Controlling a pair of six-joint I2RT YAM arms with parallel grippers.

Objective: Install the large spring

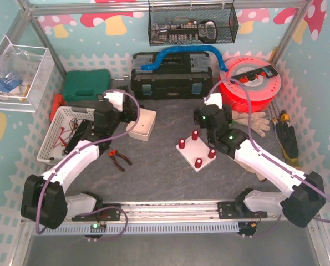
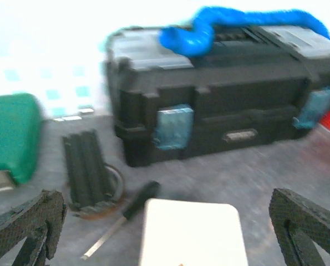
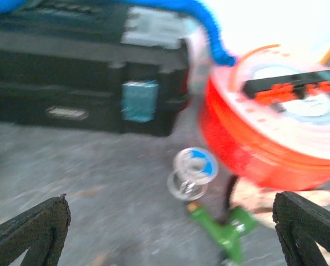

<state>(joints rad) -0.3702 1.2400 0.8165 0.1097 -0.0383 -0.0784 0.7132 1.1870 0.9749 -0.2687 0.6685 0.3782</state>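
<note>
A white base plate point(image 1: 196, 151) with several red posts stands on the grey mat between the arms. I cannot make out a large spring in any view. My left gripper point(image 1: 130, 112) hangs over a white box point(image 1: 142, 123) with its jaws wide open and empty. The left wrist view shows the left gripper point(image 2: 167, 221) with the box point(image 2: 189, 233) under it. My right gripper point(image 1: 209, 112) is behind the plate, near the red reel point(image 1: 250, 86). It is wide open and empty in the right wrist view point(image 3: 170, 221).
A black toolbox point(image 1: 172, 77) with a blue hose point(image 1: 181, 52) stands at the back, a green case point(image 1: 87, 85) and a white basket point(image 1: 65, 130) to the left. Red-handled pliers point(image 1: 119, 158), gloves point(image 1: 253, 122), a screwdriver point(image 2: 120, 219), a clear spool point(image 3: 193, 172) and a green tool point(image 3: 226, 230) lie around.
</note>
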